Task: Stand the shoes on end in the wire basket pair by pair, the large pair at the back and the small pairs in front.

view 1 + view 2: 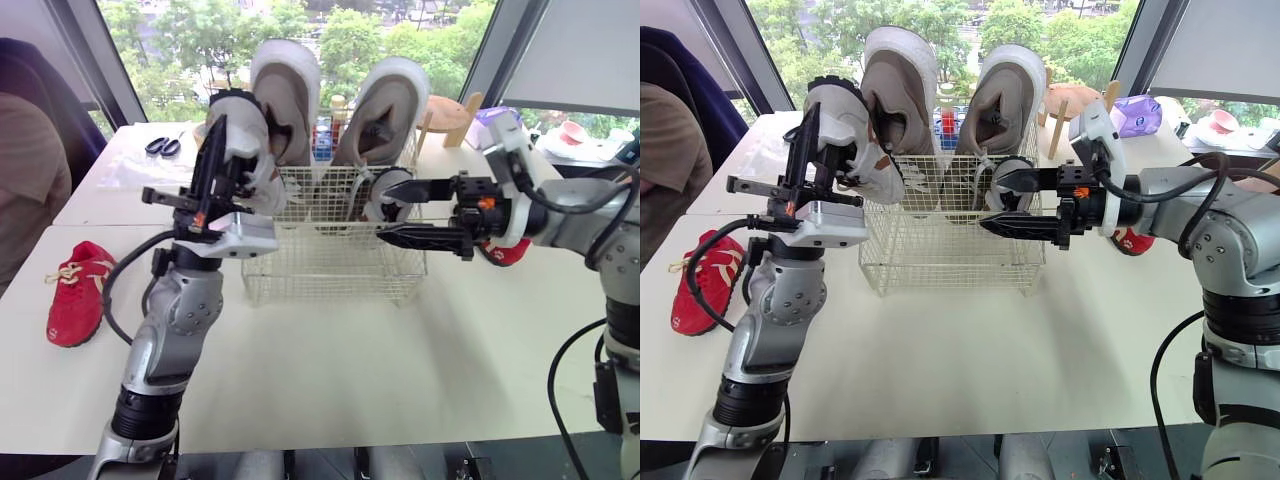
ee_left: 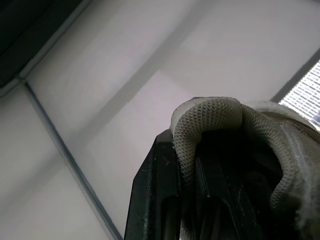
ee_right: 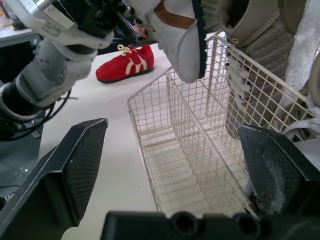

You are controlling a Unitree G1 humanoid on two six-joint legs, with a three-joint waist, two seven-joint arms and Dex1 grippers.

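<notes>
One small white shoe (image 1: 250, 135) sits clenched in the jaws of my left gripper (image 1: 222, 165), left of centre over the wire basket (image 1: 330, 275) edge, so I should lower it upright into the middle row, my right gripper (image 1: 385, 210) hanging with jaws released.

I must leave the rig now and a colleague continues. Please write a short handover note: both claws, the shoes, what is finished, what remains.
Left claw: shut on a small white shoe, held in the air over the left side of the wire basket.
Right claw: open, holding nothing, at the basket's right front.
Done: the large pair stands on end at the back. A second white shoe seems to be at the right of the middle row.
Left: set the held shoe in the middle row, then the red pair. One red shoe lies on the table at the robot's left, the other red shoe behind the right claw.
</notes>
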